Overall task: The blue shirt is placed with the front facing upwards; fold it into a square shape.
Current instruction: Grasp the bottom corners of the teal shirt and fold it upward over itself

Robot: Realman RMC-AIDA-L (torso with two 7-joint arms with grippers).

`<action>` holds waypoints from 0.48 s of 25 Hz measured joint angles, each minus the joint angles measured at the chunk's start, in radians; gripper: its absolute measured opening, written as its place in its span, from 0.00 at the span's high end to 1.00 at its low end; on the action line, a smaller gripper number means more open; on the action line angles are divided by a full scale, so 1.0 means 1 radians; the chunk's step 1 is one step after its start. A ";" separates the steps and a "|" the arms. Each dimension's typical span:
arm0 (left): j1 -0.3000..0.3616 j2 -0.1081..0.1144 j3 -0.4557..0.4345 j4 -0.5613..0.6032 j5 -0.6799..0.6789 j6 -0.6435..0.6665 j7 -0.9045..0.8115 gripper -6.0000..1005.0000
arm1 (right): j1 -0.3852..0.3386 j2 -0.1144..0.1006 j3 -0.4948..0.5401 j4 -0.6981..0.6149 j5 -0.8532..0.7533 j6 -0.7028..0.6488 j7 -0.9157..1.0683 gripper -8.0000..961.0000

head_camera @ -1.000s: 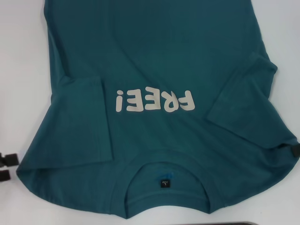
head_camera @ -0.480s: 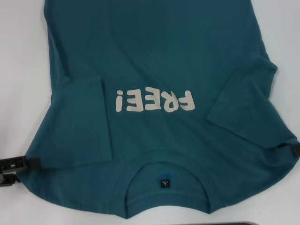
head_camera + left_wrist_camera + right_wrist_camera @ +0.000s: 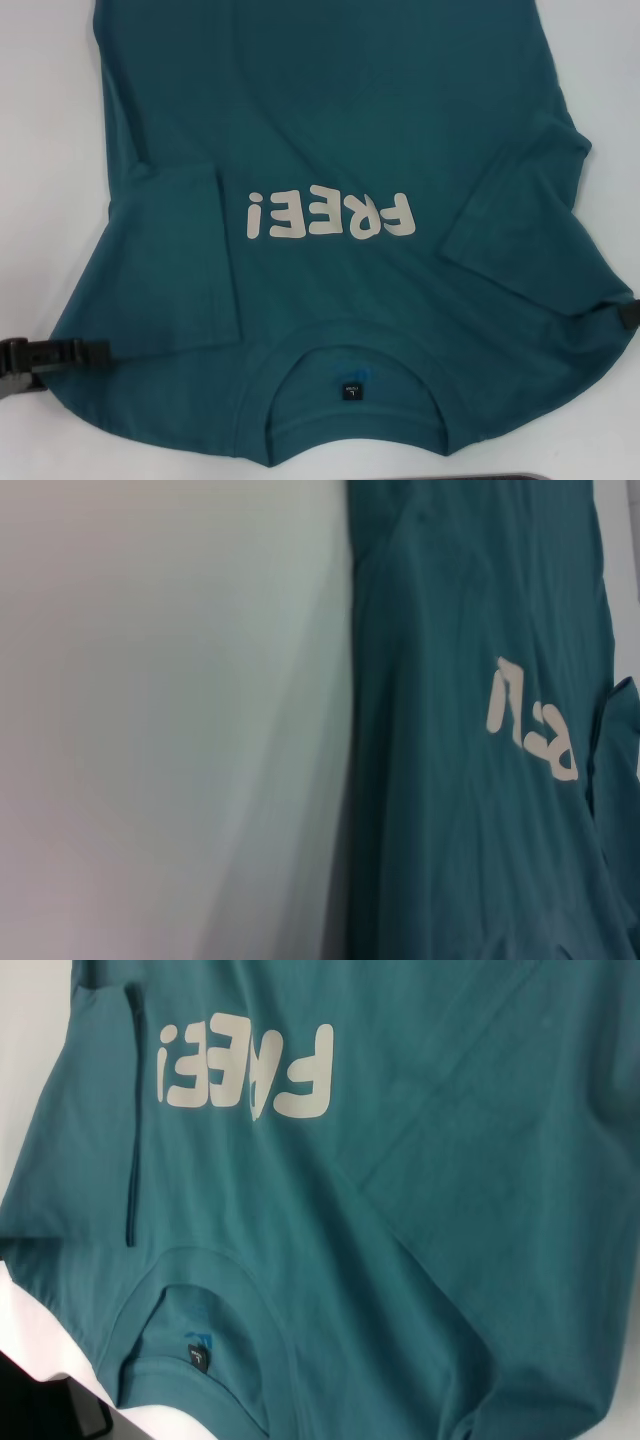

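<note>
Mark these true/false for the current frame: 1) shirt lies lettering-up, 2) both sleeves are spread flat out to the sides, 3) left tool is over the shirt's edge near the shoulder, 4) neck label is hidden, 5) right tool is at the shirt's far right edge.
1) True. The shirt lies front up, with its cream lettering showing.
2) False. Both sleeves are folded inward onto the body; the left sleeve and right sleeve lie on top of the front.
3) True. The left tool reaches onto the shirt's edge by the shoulder.
4) False. The neck label shows inside the collar.
5) True. The right tool sits at the shirt's right edge, mostly out of view.
</note>
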 joint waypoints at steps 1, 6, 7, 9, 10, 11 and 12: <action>0.003 -0.014 -0.001 -0.032 -0.002 0.009 -0.005 0.28 | 0.000 0.000 0.000 0.000 0.000 -0.001 0.001 0.96; 0.000 -0.032 -0.003 -0.077 0.004 0.035 -0.020 0.29 | 0.005 -0.001 0.000 -0.001 0.001 -0.003 0.004 0.96; 0.000 -0.031 -0.003 -0.075 0.006 0.033 -0.023 0.29 | 0.006 -0.001 0.000 -0.001 0.000 -0.003 0.004 0.96; 0.001 -0.029 -0.005 -0.074 0.007 0.030 -0.025 0.39 | 0.008 -0.001 0.000 -0.001 0.001 -0.004 0.004 0.96; 0.002 -0.028 -0.006 -0.074 0.007 0.029 -0.026 0.43 | 0.008 -0.001 0.000 -0.001 0.000 -0.004 0.004 0.96; 0.004 -0.027 -0.007 -0.074 0.007 0.027 -0.027 0.48 | 0.008 -0.001 0.000 -0.001 0.000 -0.004 0.004 0.96; 0.004 -0.026 -0.007 -0.074 0.008 0.027 -0.027 0.52 | 0.008 -0.001 0.000 -0.001 0.001 -0.004 0.004 0.96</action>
